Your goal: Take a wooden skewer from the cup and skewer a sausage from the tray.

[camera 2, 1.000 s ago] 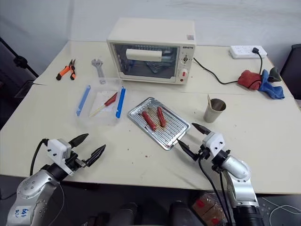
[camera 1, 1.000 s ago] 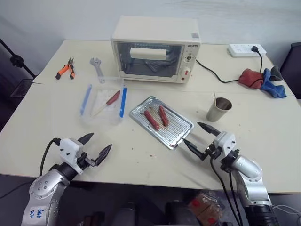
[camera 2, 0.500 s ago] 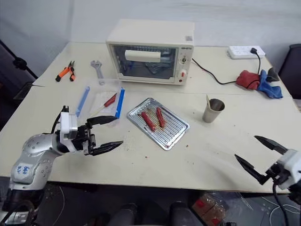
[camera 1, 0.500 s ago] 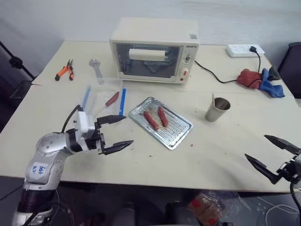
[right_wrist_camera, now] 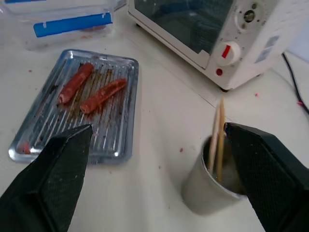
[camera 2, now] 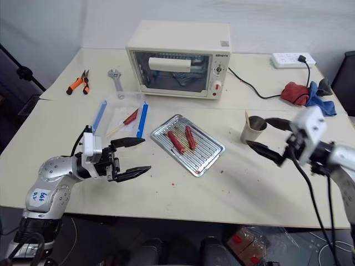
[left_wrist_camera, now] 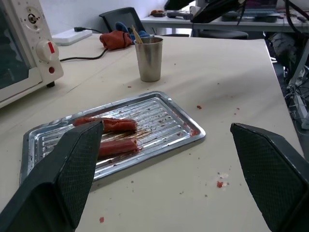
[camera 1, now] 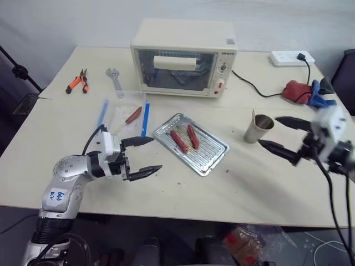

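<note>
1. The right pincer [camera 2: 270,140] has swung up from the near table edge to just beside the small silvery metal cup [camera 2: 252,129], jaws wide and empty.
2. Thin pale wooden skewers [right_wrist_camera: 217,135] stand in that cup, ungrasped.
3. The left pincer [camera 1: 142,155], spread and empty, now faces the shiny ribbed tray [camera 1: 191,144] holding two reddish-brown sausages [camera 1: 178,141].

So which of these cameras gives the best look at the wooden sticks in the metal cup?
The right wrist view: two wooden skewers stand clearly inside the cup, seen close from above. In the left wrist view they are a small tip above the rim; in the head views, only a thin pale sliver.
</note>
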`<state>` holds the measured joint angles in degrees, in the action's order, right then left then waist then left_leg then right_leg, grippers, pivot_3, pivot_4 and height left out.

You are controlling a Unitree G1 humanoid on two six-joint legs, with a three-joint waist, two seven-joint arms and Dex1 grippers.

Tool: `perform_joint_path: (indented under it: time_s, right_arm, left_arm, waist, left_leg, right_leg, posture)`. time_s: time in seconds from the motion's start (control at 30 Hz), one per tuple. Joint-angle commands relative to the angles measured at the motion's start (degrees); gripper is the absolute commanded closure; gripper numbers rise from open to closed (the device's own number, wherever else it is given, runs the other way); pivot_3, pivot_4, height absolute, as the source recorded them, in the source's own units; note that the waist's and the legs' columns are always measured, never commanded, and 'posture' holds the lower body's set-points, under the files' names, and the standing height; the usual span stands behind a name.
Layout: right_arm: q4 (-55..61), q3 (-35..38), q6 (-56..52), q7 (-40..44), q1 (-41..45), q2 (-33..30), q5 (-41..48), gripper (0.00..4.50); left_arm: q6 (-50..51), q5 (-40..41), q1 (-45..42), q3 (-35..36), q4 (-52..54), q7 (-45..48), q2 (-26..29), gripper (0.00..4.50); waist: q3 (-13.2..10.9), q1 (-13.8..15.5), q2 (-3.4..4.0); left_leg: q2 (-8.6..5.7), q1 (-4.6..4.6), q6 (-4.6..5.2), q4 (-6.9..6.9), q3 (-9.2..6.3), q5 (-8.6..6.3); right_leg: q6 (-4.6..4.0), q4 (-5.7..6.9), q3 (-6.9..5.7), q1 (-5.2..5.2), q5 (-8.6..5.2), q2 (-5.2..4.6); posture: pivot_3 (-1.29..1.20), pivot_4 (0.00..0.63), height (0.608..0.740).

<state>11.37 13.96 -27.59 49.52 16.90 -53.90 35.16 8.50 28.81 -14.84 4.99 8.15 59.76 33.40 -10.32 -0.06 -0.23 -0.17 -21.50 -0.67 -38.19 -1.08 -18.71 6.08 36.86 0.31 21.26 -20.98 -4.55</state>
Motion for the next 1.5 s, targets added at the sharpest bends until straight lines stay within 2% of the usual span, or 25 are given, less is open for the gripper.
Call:
perform_joint_path:
  time_s: [0.03,0.17,0.3,0.77,1.0,1.5]
  right_arm:
    - [-1.3,-4.6,-5.7,-1.6,7.0,-0.9,-2.7,0.00]
    - [-4.7,-9.9,-7.1,-1.0,13.0,0.2,-6.8,0.00]
    - [-7.4,-10.7,-6.7,-1.1,16.3,1.3,-8.8,0.00]
    - [-8.1,-10.1,-8.3,0.8,16.4,2.0,-10.4,0.00]
    - [-7.4,-7.2,-8.3,1.5,15.9,2.1,-9.2,0.00]
    - [-9.6,-8.6,-6.7,1.8,14.2,4.2,-12.3,0.00]
  left_arm:
    - [-0.6,-0.2,0.7,0.4,2.1,-1.0,-0.1,0.04]
    - [-0.4,-0.2,1.7,0.4,3.2,-2.0,-0.4,0.04]
    - [-0.3,0.1,3.5,1.2,4.7,-3.0,-0.2,0.04]
    - [0.2,0.1,4.2,1.0,5.9,-4.3,-0.1,0.04]
    - [0.2,0.1,4.3,1.3,6.0,-4.2,0.1,0.04]
    - [0.0,-0.2,3.3,0.6,5.1,-4.1,-0.3,0.04]
  waist:
    - [0.0,0.2,0.00]
    - [0.0,0.0,0.00]
    - [0.0,-0.1,0.00]
    - [0.0,-0.1,0.00]
    - [0.0,-0.1,0.00]
    - [0.0,-0.2,0.00]
  left_leg:
    - [-0.03,-0.06,0.00,0.00,0.01,0.00]
    - [-0.06,-0.17,0.03,-0.01,0.05,-0.01]
    - [-0.04,-0.18,0.03,0.02,0.07,0.00]
    - [-0.03,-0.18,0.03,0.01,0.08,0.00]
    - [-0.03,-0.17,0.03,0.01,0.08,0.00]
    - [-0.03,-0.17,0.03,0.01,0.09,0.00]
  right_leg:
    - [0.00,0.01,0.01,0.09,0.00,-0.03]
    - [0.00,0.02,0.03,0.21,0.00,-0.05]
    - [0.00,0.03,0.04,0.24,0.00,-0.03]
    - [0.00,0.05,0.05,0.24,0.00,-0.02]
    - [0.00,0.06,0.04,0.24,0.00,-0.01]
    - [0.00,0.08,0.04,0.24,0.00,-0.01]
  posture:
    - [0.00,0.150,0.740]
    - [0.00,0.150,0.740]
    - [0.00,0.150,0.740]
    - [0.00,0.150,0.740]
    - [0.00,0.150,0.740]
    - [0.00,0.150,0.740]
